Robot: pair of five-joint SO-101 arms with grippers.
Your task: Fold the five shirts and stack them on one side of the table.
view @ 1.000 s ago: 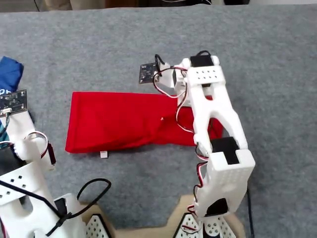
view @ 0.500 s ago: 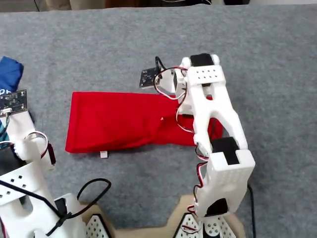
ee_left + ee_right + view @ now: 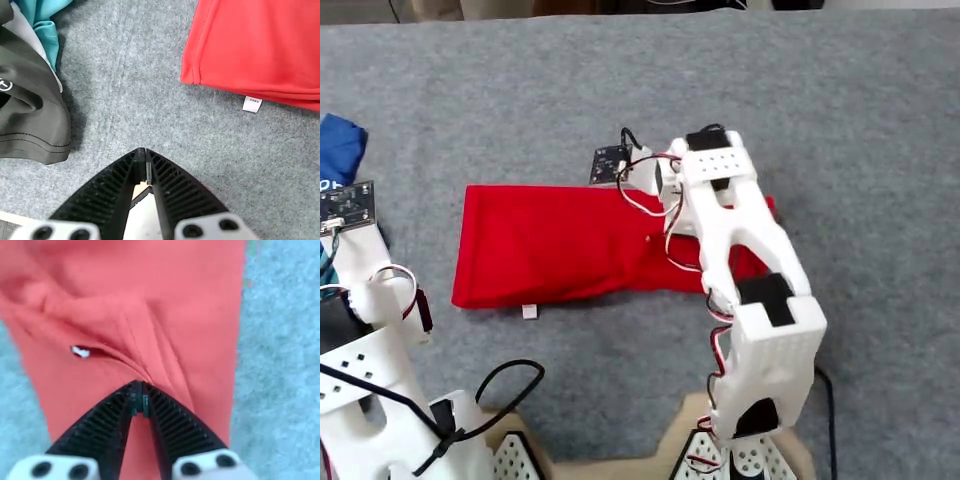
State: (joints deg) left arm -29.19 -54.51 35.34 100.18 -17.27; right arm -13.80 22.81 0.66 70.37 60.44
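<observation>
The right tool [image 3: 138, 390] was clenched on nothing, coming down onto the red shirt [image 3: 125, 300], whose creases ran out from its tip. The cloth lay spread on the table [image 3: 280, 340] beneath and ahead of it. The fold looked half made; next, the cloth wanted pressing flat where it lay. The left tool [image 3: 146, 160] was clenched on nothing, the red shirt's corner ahead of it.
</observation>
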